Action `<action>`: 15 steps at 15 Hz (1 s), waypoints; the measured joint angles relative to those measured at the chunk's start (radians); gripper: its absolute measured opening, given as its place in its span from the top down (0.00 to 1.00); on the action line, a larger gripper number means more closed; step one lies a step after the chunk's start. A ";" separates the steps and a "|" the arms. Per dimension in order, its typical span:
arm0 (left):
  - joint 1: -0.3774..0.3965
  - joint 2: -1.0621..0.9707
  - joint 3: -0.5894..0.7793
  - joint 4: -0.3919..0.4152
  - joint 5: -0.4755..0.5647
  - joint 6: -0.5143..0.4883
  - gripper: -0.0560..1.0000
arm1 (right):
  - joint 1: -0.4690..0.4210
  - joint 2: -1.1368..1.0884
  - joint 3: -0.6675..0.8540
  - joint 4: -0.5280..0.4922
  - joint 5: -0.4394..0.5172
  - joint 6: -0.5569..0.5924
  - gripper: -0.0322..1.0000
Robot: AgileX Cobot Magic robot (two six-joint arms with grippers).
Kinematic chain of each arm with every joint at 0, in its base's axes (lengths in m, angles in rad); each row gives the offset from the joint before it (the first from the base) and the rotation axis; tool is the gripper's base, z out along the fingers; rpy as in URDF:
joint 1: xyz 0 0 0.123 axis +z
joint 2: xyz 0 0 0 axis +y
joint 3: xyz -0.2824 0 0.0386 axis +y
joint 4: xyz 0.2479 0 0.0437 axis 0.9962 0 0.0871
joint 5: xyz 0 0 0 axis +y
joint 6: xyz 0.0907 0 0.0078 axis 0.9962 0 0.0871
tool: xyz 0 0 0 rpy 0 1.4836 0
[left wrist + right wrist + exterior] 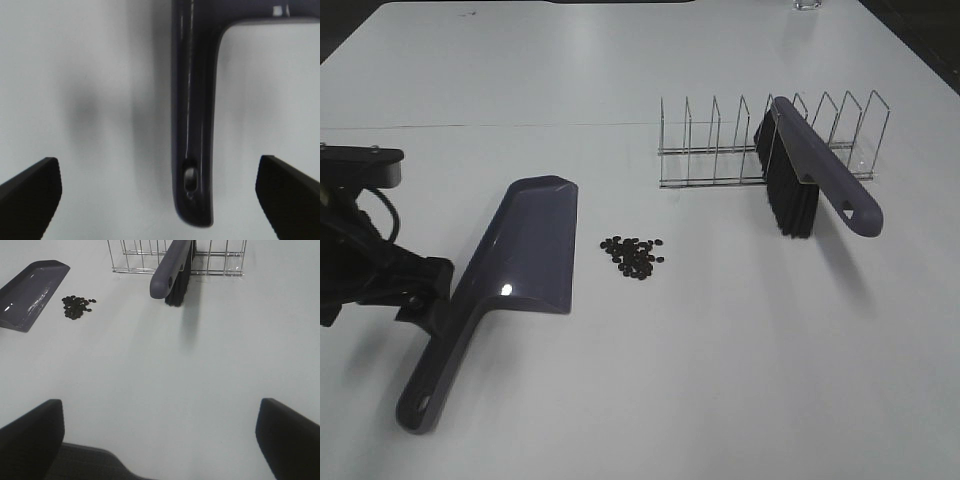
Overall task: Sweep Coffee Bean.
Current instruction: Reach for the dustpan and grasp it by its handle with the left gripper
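Just right of the dustpan (pixel 525 250), coffee beans (pixel 635 256) lie heaped; left tool (pixel 157 167) stands open astride its handle, right tool (pixel 160 405) open too.

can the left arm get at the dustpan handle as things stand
Probably yes: the left gripper is open, its jaws wide on either side of the dustpan handle, which lies flat on the table with nothing visible in the way.

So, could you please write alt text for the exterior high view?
A small pile of dark coffee beans lies on a white table between a purple-grey dustpan on the left and a matching brush leaning in a wire rack at right. The left gripper sits at the dustpan's handle.
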 joint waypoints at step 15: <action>-0.012 0.333 -0.190 0.002 -0.031 -0.060 0.12 | 0.000 0.000 0.000 0.000 0.000 0.000 0.06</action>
